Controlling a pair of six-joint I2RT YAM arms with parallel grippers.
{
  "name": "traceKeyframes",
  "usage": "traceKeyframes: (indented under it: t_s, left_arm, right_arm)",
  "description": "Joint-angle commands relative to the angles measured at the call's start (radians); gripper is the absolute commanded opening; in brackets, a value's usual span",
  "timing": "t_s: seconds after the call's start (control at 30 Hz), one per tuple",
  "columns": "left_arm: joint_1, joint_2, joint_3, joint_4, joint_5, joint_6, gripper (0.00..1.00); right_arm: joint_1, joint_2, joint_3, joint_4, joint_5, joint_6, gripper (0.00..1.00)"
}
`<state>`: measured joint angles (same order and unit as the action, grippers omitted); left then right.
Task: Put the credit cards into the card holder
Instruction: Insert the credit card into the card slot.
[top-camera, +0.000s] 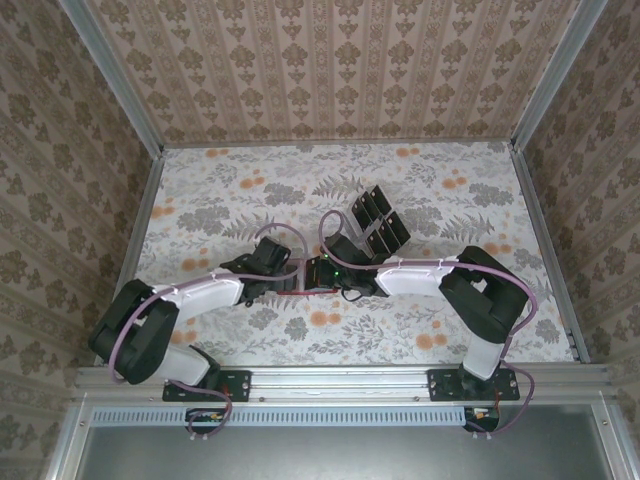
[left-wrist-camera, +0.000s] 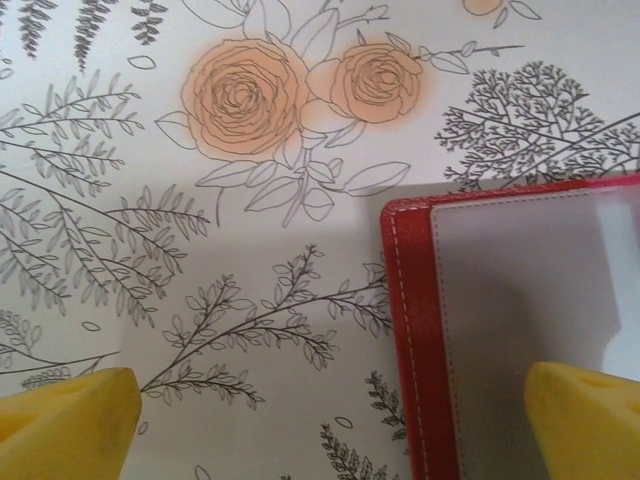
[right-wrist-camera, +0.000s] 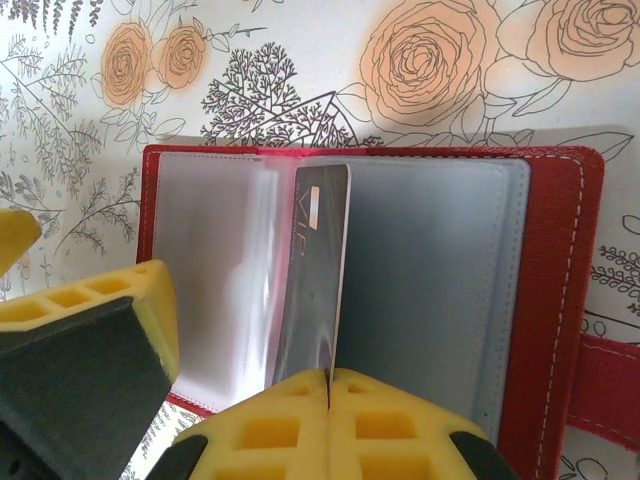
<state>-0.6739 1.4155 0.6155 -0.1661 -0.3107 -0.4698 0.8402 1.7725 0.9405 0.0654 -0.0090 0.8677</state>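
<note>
The wallet (right-wrist-camera: 560, 300) lies open at mid-table (top-camera: 450, 330), red cover down, with clear sleeves on the left and a grey pocket on the right. A dark glossy card (right-wrist-camera: 315, 280) stands edge-up at the fold between them. The right gripper (right-wrist-camera: 330, 375) has its yellow fingers shut tight on the card's near end. The arm reaches in low from the right, elbow bent. The left gripper (left-wrist-camera: 330, 420) hangs over the wallet's left edge, spread wide and holding nothing — one finger (left-wrist-camera: 70, 425) over bare table, the other above the sleeve. Other cards (top-camera: 380, 222) stand in rows just beyond.
</note>
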Motion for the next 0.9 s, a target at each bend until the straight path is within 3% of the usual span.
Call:
traceKeyframes:
  t_s: [0.0, 0.43, 0.87]
  left_arm:
    - [-0.006, 0.016, 0.026, -0.053, -0.073, 0.000, 1.00]
    - [-0.011, 0.046, 0.007, -0.089, -0.087, -0.059, 1.00]
    - [-0.029, 0.052, -0.019, -0.082, -0.084, -0.098, 1.00]
  right_arm:
    - [-0.005, 0.001, -0.026, -0.035, -0.010, -0.018, 0.00]
    - [-0.018, -0.015, -0.026, -0.018, -0.033, -0.018, 0.00]
    - [-0.020, -0.121, -0.137, 0.210, -0.011, 0.015, 0.00]
